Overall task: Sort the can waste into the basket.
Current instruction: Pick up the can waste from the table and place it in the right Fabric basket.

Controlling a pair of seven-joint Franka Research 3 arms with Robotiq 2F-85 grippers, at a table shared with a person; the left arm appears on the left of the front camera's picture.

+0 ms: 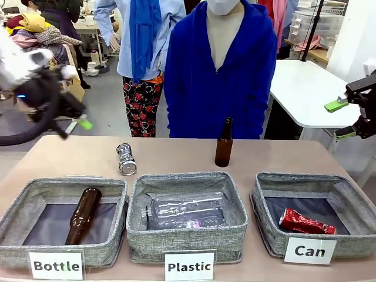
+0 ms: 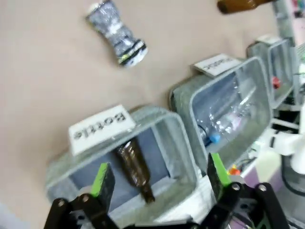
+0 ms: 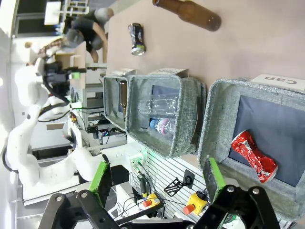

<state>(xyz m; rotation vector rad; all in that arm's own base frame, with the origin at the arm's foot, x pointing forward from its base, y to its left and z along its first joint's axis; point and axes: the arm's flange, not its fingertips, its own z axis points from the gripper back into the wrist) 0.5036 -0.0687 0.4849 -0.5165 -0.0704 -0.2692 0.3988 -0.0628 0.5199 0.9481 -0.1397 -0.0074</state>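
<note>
The silver can lies on its side on the bare table behind the baskets, lid toward me; it also shows as the silver can and the silver can. The crushed red can lies inside the "Can" basket at the right. My left gripper is blurred, high over the table's left back corner, open and empty. Off the table's right side, my right gripper hangs raised, open and empty.
A brown bottle stands upright at the table's back middle. The "Bottle" basket holds a brown bottle. The "Plastic" basket holds a clear bottle. A person in a blue top stands at the far side.
</note>
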